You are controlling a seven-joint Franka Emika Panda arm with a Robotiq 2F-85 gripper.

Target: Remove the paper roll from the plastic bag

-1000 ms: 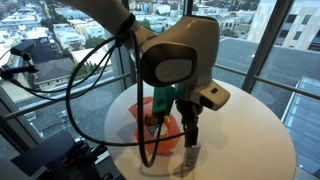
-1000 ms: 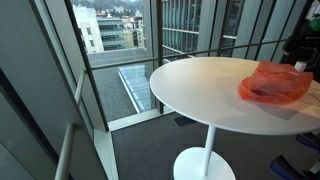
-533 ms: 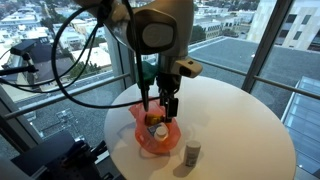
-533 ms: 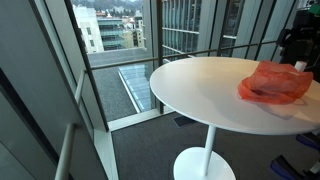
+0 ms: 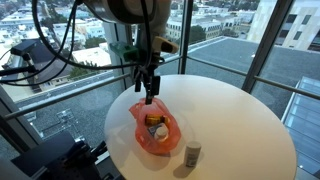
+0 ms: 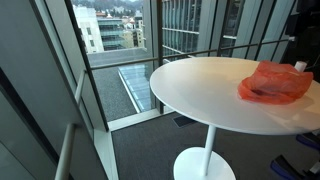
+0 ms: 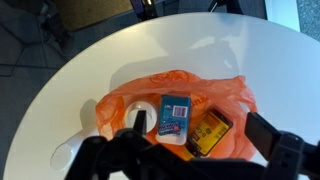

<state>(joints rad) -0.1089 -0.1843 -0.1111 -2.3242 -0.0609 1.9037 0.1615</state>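
Observation:
The orange plastic bag (image 5: 154, 131) lies open on the round white table (image 5: 230, 115). It also shows in the other exterior view (image 6: 275, 82) and the wrist view (image 7: 232, 98). The paper roll (image 5: 192, 153), a small white cylinder, stands upright on the table outside the bag, near the front edge. My gripper (image 5: 149, 92) hangs above the bag's far side, open and empty. In the wrist view my fingers (image 7: 200, 150) straddle the bag's opening with nothing between them.
Inside the bag lie a blue box (image 7: 176, 115), a yellow-and-black packet (image 7: 211, 132) and a round white item (image 7: 140, 111). The table stands by floor-to-ceiling windows with a railing (image 6: 120, 60). Black cables (image 5: 70, 40) loop beside the arm.
My gripper has let go of the paper roll, risen, and moved back from the table's front to above the bag. The roll stays standing on the table.

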